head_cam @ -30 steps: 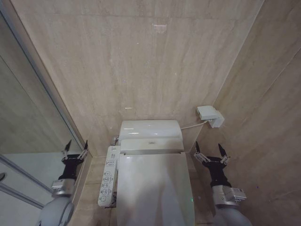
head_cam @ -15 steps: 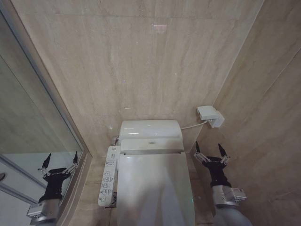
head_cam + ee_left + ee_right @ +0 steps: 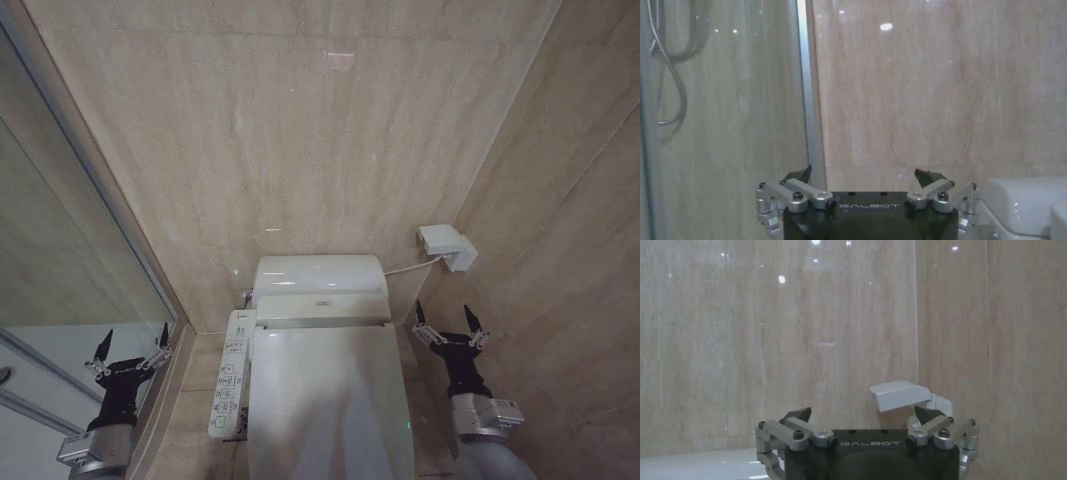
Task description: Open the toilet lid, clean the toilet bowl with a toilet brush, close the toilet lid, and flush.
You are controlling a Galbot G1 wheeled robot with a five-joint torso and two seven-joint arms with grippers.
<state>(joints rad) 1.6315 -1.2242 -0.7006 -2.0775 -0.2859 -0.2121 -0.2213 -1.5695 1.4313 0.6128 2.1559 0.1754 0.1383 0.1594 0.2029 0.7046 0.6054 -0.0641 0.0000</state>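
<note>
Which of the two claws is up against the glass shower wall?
The left gripper, open and empty, sits beside the glass shower wall. The right gripper, also open, is across the toilet lid.

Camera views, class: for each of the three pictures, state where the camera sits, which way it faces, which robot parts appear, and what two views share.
Head view: on the robot's head, facing forward and down at the closed glossy white oval toilet lid; left gripper and right gripper flank it, open.
Left wrist view: behind the left gripper, facing the beige marble wall and glass shower screen.
Right wrist view: behind the right gripper, facing the wall.
Shared: the small white wall box, in the head and right wrist views.
</note>
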